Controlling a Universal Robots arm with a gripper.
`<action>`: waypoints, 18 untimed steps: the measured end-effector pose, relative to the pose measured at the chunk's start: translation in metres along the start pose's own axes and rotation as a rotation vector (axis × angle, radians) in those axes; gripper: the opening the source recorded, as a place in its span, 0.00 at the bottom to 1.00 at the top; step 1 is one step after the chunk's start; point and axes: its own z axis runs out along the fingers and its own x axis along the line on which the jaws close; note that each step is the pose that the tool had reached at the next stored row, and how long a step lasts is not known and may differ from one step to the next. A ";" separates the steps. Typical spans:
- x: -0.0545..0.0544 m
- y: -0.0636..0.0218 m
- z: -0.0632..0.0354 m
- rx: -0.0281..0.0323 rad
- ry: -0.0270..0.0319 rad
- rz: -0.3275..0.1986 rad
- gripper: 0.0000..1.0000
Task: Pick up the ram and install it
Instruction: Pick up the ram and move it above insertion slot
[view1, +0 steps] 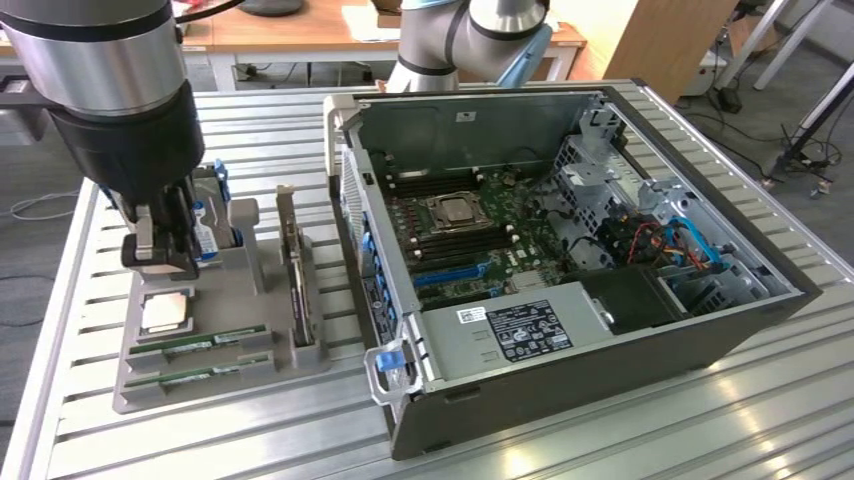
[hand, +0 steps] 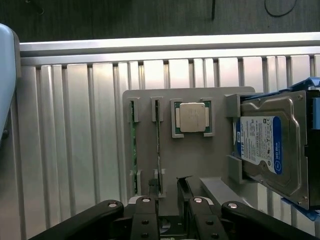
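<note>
- The gripper hangs over the grey holder, near the loose CPU. Its jaws are only partly open with nothing between them.
- The ram stands on its long edge in the holder slot just beside the CPU. A second stick, just like it, sits in the next slot, one place further from the CPU.
- The hard drive stands on the CPU's opposite side. The open computer case is well apart from the CPU, past the holder's far edge.
- From the wrist view, one fingertip seems lined up with the ram's near end. I can't tell from here whether it is over the stick or short of it.
- I'd judge the stick light, thin and stiff, but easy to damage: a twist could crack the board, and the chips and contact edge shouldn't be squeezed.
- The flat faces look smooth and may slip. The safest hold is probably across both faces near the middle of the upper edge, kept square so it doesn't bind in the slot.
- The twin stick stands close by, so wide jaws could knock it.
</note>
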 end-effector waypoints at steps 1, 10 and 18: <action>0.000 0.0000 0.0009 0.0001 -0.0001 0.000 0.30; 0.003 -0.0003 0.0015 0.0000 0.0000 0.000 0.30; 0.007 -0.0005 0.0016 -0.0001 0.0001 0.000 0.30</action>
